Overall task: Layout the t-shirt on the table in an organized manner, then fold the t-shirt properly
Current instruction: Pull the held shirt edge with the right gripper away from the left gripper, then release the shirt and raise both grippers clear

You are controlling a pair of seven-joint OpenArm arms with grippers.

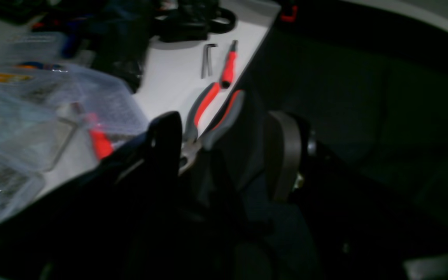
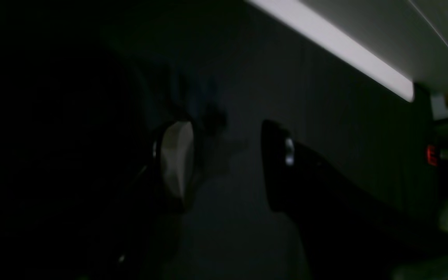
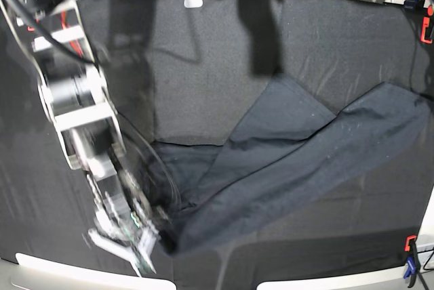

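lying skewed across the worktop (image 3: pixel 203 53), the t-shirt (image 3: pixel 298 161) is judged soft and limp, best pinched at a hem corner. the right hand (image 2: pixel 228 163) is seen part open, empty.

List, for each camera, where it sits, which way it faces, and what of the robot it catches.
Left wrist: on the left arm, facing a white side bench with pliers; the open left end effector shows.
Right wrist: on the right arm, low over the table; the right end effector is open.
Base: overhead, looking down on the t-shirt; only the right arm shows.
Shared: right wrist and base views both show the black table.
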